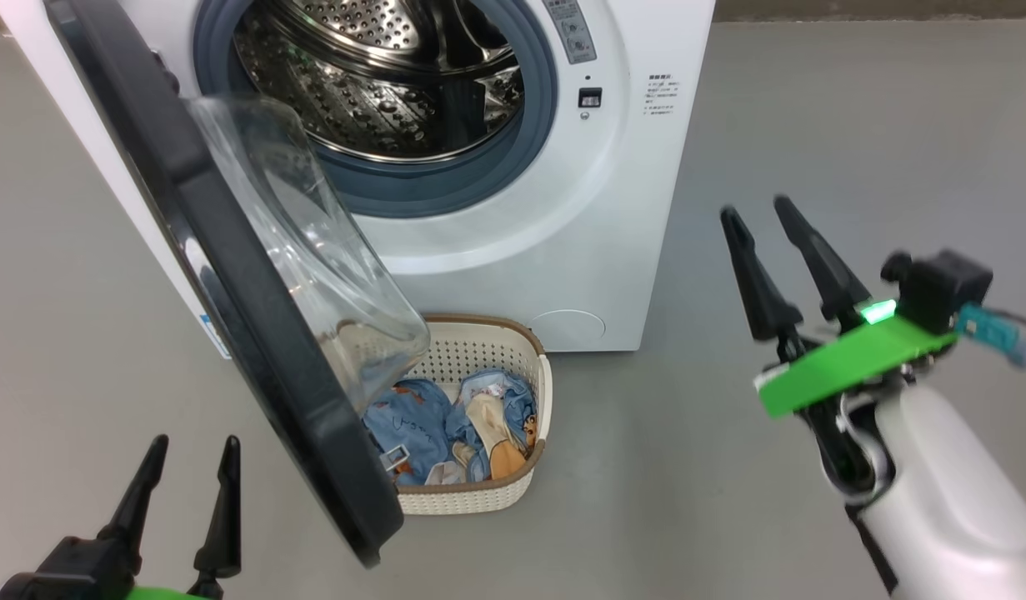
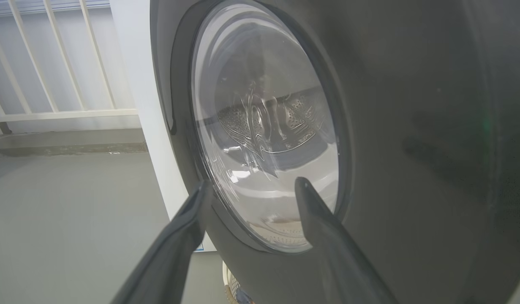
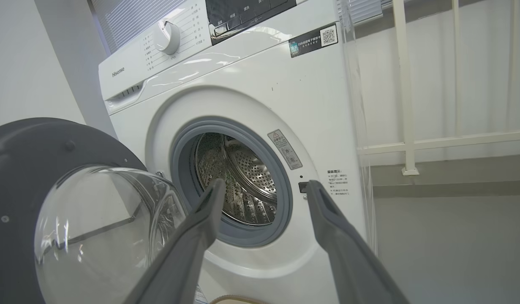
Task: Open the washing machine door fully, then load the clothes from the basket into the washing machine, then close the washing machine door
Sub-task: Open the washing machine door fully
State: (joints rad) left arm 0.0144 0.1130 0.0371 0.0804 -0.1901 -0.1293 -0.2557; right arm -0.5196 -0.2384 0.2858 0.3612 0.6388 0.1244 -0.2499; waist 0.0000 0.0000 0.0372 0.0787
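Left gripper (image 1: 194, 442) and right gripper (image 1: 756, 207) both stand wide, holding nothing. Just beyond the black-rimmed round glass washing machine door (image 1: 229, 292), the cream perforated plastic basket (image 1: 471, 497) holds soft, light blue-and-cream printed clothes (image 1: 421, 425); pinching a bunched fold should suit.

washing machine (image 1: 579, 250) body: white, smooth, semi-gloss | washing machine door (image 1: 262, 350) rim: blk plastic, smooth, slight sheen | glass bowl (image 1: 312, 250): clear, glossy | drum (image 1: 371, 100): perf. steel, shiny | gasket (image 1: 446, 196): grey-blue rubber, matt | basket (image 1: 479, 500): cream plastic, perf., brown woven-look rim | clothes (image 1: 412, 425): soft printed cloth, matt | floor (image 1: 854, 125): grey, smooth, matt
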